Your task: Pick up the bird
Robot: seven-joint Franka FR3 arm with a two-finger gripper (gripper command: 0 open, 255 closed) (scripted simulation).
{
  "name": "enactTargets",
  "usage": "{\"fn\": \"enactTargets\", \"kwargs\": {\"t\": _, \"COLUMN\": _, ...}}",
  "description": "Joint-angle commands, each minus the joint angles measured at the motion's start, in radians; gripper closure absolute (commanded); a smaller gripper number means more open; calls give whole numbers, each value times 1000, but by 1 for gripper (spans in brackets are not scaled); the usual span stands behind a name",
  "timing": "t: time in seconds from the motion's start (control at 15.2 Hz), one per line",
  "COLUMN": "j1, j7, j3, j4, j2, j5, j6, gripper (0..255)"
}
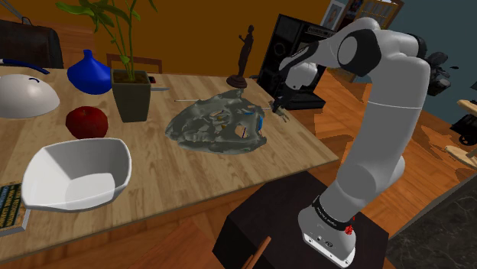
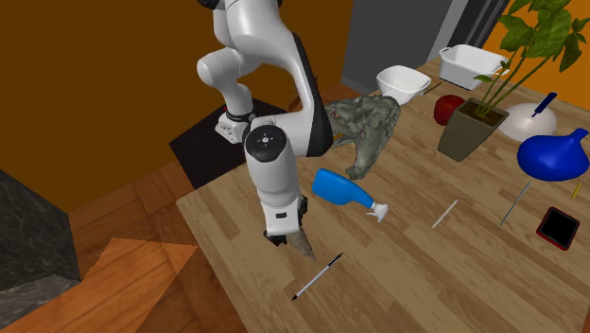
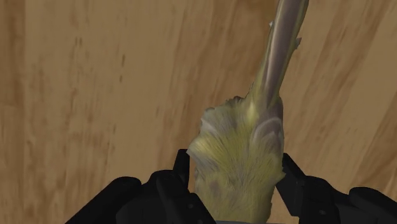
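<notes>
I'm clasping the bird (image 3: 238,146) btw both black fingers (image 3: 180,172) of my gripper (image 3: 235,164), pads pressing its sides. Body is fuzzy, yellow-green & feathered. Its long, smooth grey-brown tail is tapering away from me. My arm is folding over w/ the wrist pointing down at the grainy wooden table (image 2: 425,274). Bird & gripper are sitting near the blue spray bottle (image 2: 345,192), toward the table's edge. A thin pen (image 2: 317,276) is lying farther from the bottle. Can't tell if the bird is touching the wood.

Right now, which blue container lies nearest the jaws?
The spray bottle, lying on its side near the bird in the jaws; the vase stands upright far off.
</notes>
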Motion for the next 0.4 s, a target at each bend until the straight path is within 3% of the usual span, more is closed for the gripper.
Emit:
{"fn": "enactTargets", "kwargs": {"t": 0.0, "j1": 5, "j7": 11, "j3": -6, "j4": 9, "j2": -15, "j5": -13, "j6": -22, "gripper": 255}}
{"fn": "enactTargets", "kwargs": {"t": 0.33, "j1": 11, "j7": 27, "j3": -15, "j4": 19, "j2": -41, "j5": -33, "j6": -54, "gripper": 255}}
